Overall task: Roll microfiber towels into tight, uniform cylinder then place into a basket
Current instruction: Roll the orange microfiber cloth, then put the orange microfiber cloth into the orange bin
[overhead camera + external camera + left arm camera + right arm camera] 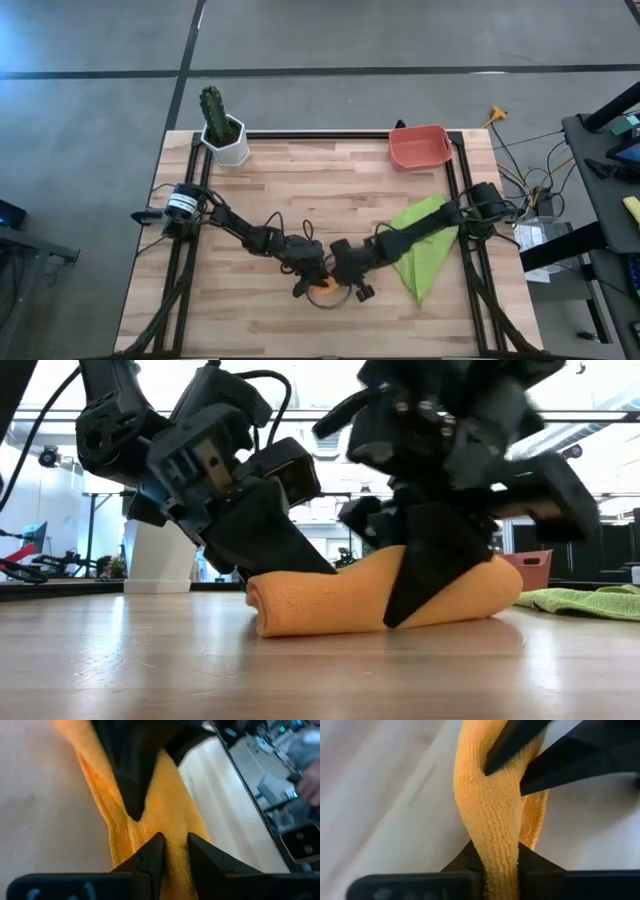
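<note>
where the two arms meet near the front middle of the table (260, 200), the orange towel (330, 600) lies rolled into a thick, slightly uneven cylinder on the wood, one end showing a spiral fold, its terry nap plain in both wrist views. the left gripper (172, 852) bears on one end of the roll, fingers (150, 855) narrowly apart with a ridge of orange cloth pinched between them. the right gripper (495, 857) is clamped on the other end, its fingers pressed into the cloth on both sides so that the roll narrows there. the green towel (425, 245) lies unrolled and creased on the right side of the table, partly under the right arm. the basket (418, 147) sits at the far right edge, just beyond the green towel. a cactus pot (225, 135) stands at the far left corner.
</note>
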You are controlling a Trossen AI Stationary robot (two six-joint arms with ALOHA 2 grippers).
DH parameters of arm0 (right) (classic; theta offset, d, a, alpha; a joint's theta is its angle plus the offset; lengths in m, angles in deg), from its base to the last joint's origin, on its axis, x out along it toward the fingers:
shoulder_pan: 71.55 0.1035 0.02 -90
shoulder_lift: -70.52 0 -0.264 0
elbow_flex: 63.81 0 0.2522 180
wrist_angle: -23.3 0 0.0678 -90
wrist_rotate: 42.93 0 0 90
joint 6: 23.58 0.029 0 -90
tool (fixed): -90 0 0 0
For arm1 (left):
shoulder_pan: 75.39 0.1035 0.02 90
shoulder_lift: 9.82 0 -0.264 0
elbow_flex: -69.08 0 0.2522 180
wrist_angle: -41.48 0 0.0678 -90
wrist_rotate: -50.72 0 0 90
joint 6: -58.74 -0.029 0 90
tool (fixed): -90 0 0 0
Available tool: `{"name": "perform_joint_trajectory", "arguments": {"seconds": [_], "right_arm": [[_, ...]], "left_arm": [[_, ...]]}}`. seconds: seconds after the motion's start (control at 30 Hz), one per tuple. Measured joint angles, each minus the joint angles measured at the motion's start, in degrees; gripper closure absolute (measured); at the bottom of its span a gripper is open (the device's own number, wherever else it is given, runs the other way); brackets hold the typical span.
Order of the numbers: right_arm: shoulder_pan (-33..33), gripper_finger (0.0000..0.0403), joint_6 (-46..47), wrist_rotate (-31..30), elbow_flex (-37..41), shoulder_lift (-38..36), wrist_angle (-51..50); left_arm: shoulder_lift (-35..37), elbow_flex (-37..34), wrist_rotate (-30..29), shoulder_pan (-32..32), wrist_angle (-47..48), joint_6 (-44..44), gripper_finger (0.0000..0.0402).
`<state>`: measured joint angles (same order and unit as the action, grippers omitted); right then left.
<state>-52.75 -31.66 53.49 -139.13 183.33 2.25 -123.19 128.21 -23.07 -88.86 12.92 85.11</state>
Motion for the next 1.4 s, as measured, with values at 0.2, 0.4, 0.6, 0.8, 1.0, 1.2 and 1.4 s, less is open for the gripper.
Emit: {"name": "perform_joint_trajectory", "arguments": {"seconds": [0.2, 0.4, 0.6, 0.8, 1.0, 1.2, 1.4], "right_arm": [[-4.2, 0.0371, 7.3, 17.9, 0.3, 0.2, -0.5], [-5.2, 0.0372, 8.5, 18.9, 1.4, 0.1, 0.0], [-5.6, 0.0378, 7.8, 18.4, 1.5, -0.2, -0.3], [-8.9, 0.0379, 6.7, 16.1, 1.9, -4.9, -8.1], [-13.5, 0.038, 0.4, 6.3, 1.8, -16.1, -18.8], [-22.6, 0.038, -5.6, -0.6, 1.8, -28.6, -28.2], [-31.8, 0.038, -13.6, -15.4, 1.9, -39.6, -35.8]], "left_arm": [[3.6, -0.4, -1.0, -0.7, 5.1, -11.2, 0.0327], [9.6, -0.7, -11.6, -2.4, 16.0, -17.1, 0.0327], [15.8, -0.7, -21.9, -4.0, 24.0, -17.9, 0.0327], [20.2, -0.5, -29.8, -5.9, 23.6, -17.8, 0.0327], [23.8, -0.6, -32.4, -5.6, 23.7, -23.6, 0.0327], [28.6, -0.5, -41.4, -2.7, 23.5, -30.2, 0.0326], [30.1, -0.6, -44.1, -0.1, 20.1, -25.3, 0.0326]]}}
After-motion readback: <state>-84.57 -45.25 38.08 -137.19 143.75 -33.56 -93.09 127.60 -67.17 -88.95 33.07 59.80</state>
